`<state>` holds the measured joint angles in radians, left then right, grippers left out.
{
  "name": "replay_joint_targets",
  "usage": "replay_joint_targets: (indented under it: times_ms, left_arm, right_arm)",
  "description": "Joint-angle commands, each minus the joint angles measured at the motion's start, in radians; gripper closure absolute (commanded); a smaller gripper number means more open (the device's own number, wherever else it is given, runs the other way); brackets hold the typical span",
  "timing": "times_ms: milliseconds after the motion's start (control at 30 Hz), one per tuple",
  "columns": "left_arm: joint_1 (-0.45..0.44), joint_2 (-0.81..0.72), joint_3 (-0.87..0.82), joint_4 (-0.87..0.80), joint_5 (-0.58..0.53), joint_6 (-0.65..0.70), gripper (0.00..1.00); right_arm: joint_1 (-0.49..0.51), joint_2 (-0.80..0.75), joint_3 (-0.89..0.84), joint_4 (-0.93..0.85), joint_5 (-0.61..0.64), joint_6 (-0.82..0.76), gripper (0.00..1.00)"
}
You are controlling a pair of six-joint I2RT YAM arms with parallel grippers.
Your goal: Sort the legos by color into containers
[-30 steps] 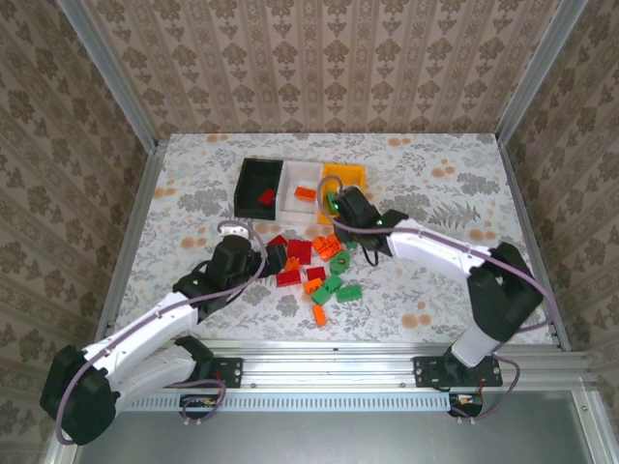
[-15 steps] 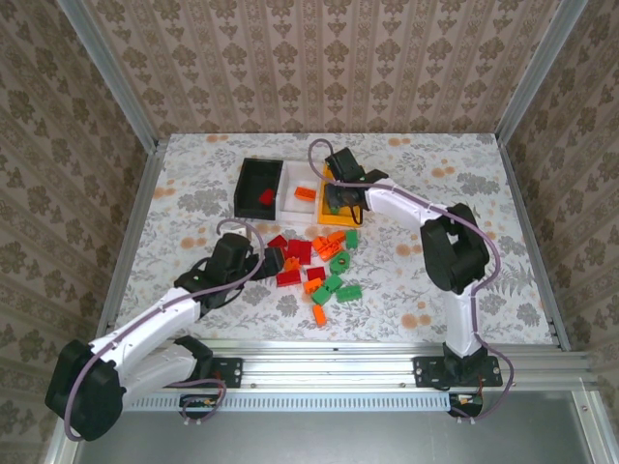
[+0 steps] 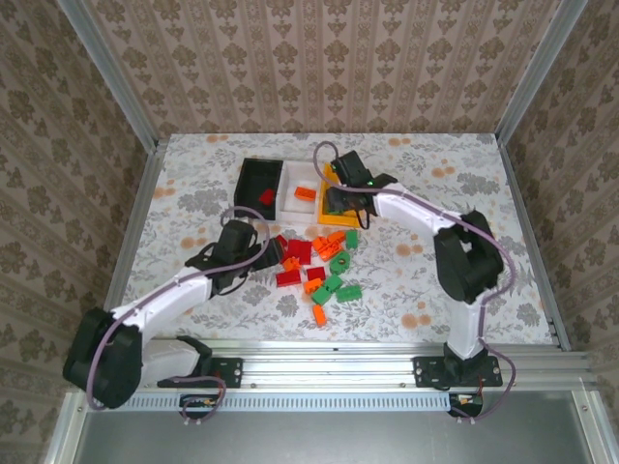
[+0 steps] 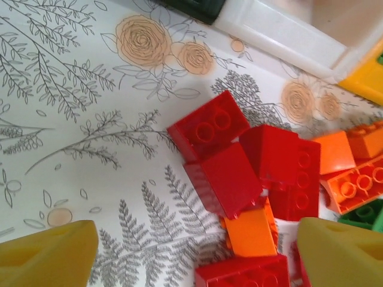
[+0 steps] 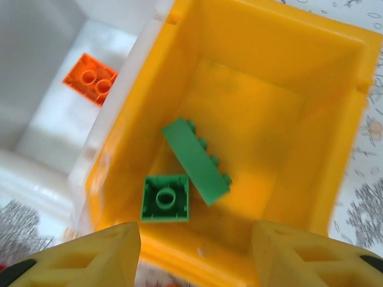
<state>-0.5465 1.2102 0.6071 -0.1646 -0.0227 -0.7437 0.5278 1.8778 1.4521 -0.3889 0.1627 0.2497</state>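
Note:
The legos lie in a loose pile (image 3: 314,266) of red, orange and green bricks on the flowered table. My left gripper (image 3: 272,256) is at the pile's left edge and open. In the left wrist view its fingertips (image 4: 341,251) straddle a red brick (image 4: 230,179) and an orange brick (image 4: 254,230) without touching them. My right gripper (image 3: 336,203) hangs open over the yellow bin (image 3: 350,176) of the containers. Two green bricks (image 5: 194,160) lie on that bin's floor below its fingers (image 5: 78,257). An orange brick (image 5: 91,79) lies in the white bin (image 3: 309,174), a red one (image 3: 267,196) in the black bin (image 3: 248,184).
The three bins stand joined in a row behind the pile. Metal rails (image 3: 131,232) border the table on both sides, with patterned walls beyond. A lone orange brick (image 3: 318,314) lies nearest the front edge.
My right gripper carried a green brick from beside the pile to over the yellow bin and opened; the brick now lies inside. My left gripper sank a little at the pile's edge.

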Motion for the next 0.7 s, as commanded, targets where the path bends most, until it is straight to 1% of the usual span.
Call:
replay_joint_targets:
  times_ms: [0, 67, 133, 267, 333, 433, 500, 533, 667]
  left_arm:
    - [0.008, 0.080, 0.081, 0.015, -0.012, -0.064, 0.17]
    - [0.005, 0.143, 0.130, -0.006, -0.019, -0.098, 0.20]
    - [0.000, 0.200, 0.171, -0.029, -0.040, -0.132, 0.21]
    - [-0.021, 0.317, 0.240, -0.056, -0.039, -0.132, 0.26]
    - [-0.045, 0.368, 0.278, -0.094, -0.047, -0.138, 0.33]
    - [-0.087, 0.401, 0.298, -0.133, -0.126, -0.174, 0.33]
    - [-0.105, 0.412, 0.313, -0.158, -0.173, -0.191, 0.34]
    - [-0.111, 0.418, 0.325, -0.179, -0.196, -0.197, 0.34]
    - [-0.115, 0.449, 0.331, -0.172, -0.193, -0.191, 0.37]
  right_arm:
    - [0.025, -0.152, -0.124, 0.071, -0.020, 0.037, 0.46]
    - [0.031, -0.213, -0.199, 0.088, -0.021, 0.047, 0.46]
    - [0.032, -0.272, -0.267, 0.099, -0.028, 0.057, 0.46]
    - [0.032, -0.377, -0.385, 0.116, -0.040, 0.066, 0.46]
    - [0.032, -0.422, -0.427, 0.122, -0.041, 0.073, 0.46]
    - [0.032, -0.473, -0.474, 0.150, -0.043, 0.080, 0.46]
    - [0.032, -0.479, -0.495, 0.173, -0.039, 0.079, 0.46]
    - [0.032, -0.512, -0.499, 0.181, -0.037, 0.080, 0.46]
    - [0.031, -0.519, -0.516, 0.206, -0.038, 0.080, 0.46]
